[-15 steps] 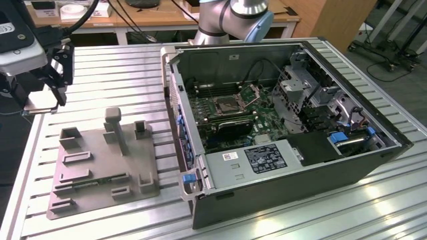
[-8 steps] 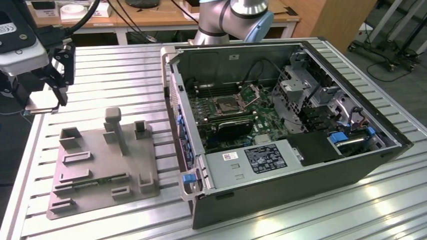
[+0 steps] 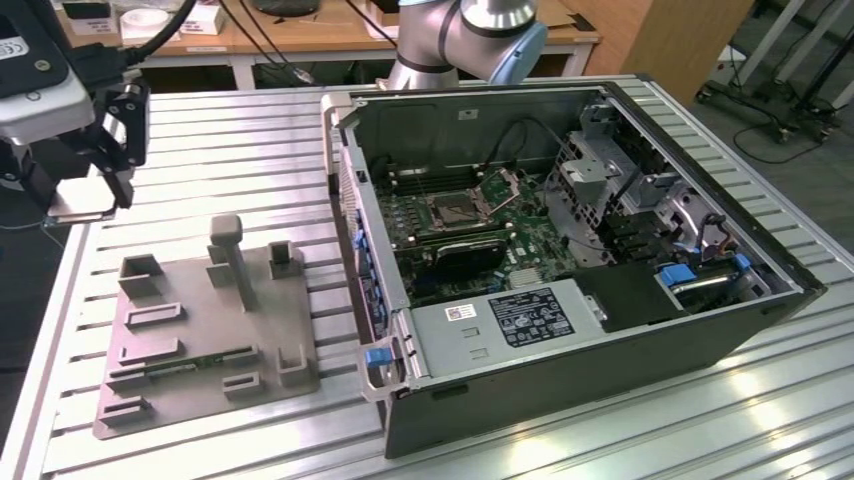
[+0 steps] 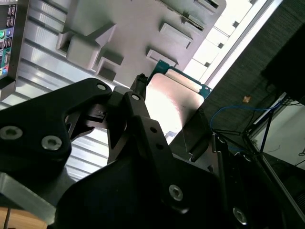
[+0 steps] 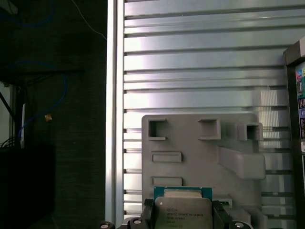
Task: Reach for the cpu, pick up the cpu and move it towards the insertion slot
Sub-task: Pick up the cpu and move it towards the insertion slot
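Ribbed aluminium table (image 3: 240, 140) ran under everything, its slats bright with glare. Above its edge at the exterior view's left hung the cpu (image 3: 80, 207), clear of the grey plastic fixture (image 3: 200, 330) and pinched by the gripper (image 5: 183, 220). The black fingers (image 5: 148, 211) were closed on two opposite sides of the chip, leaving its metal lid bare between them.

It looked light, thin and quite stiff. The smooth lid would likely be slippery, and the underside is probably the delicate face, so a hold by the edges seemed the right one. With so narrow a rim there was little to bear on, and a tilt or knock could shift it.

The insertion slot (image 3: 454, 208) lay well apart, down on the green board inside the open computer case (image 3: 601, 330). The case's side wall stood between fixture and board. Room above the case seemed free. Around the slot it was tighter, with the hinged plate (image 3: 511, 185) apparently raised just beside it, a black cable (image 3: 514, 135) hanging near and the metal drive cage (image 3: 601, 170) close by.
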`<state>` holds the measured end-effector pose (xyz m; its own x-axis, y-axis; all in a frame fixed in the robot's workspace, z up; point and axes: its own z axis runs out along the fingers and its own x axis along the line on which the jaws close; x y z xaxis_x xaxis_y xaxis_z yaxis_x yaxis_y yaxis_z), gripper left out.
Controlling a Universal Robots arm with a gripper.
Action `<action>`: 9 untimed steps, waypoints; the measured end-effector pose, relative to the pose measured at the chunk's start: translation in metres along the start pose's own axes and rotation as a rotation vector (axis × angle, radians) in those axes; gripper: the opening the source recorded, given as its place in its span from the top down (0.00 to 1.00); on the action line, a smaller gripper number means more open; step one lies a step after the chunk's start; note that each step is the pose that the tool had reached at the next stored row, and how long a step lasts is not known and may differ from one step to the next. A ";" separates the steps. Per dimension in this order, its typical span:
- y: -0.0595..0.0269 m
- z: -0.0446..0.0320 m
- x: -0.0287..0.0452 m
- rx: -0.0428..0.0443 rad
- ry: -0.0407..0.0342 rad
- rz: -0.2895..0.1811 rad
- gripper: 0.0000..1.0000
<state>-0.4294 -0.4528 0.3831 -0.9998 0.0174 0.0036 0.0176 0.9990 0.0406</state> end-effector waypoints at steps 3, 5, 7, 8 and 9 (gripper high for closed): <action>0.0001 -0.0037 0.0001 -0.0002 -0.0002 0.000 0.45; 0.0002 -0.0038 0.0000 -0.0002 -0.0003 0.000 0.45; 0.0002 -0.0040 -0.0004 -0.0002 -0.0001 0.000 0.45; 0.0001 -0.0041 -0.0011 0.0000 0.0000 0.000 0.45; 0.0001 -0.0041 -0.0019 -0.0001 0.0001 0.000 0.45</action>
<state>-0.4275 -0.4529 0.3872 -0.9998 0.0172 0.0037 0.0174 0.9990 0.0406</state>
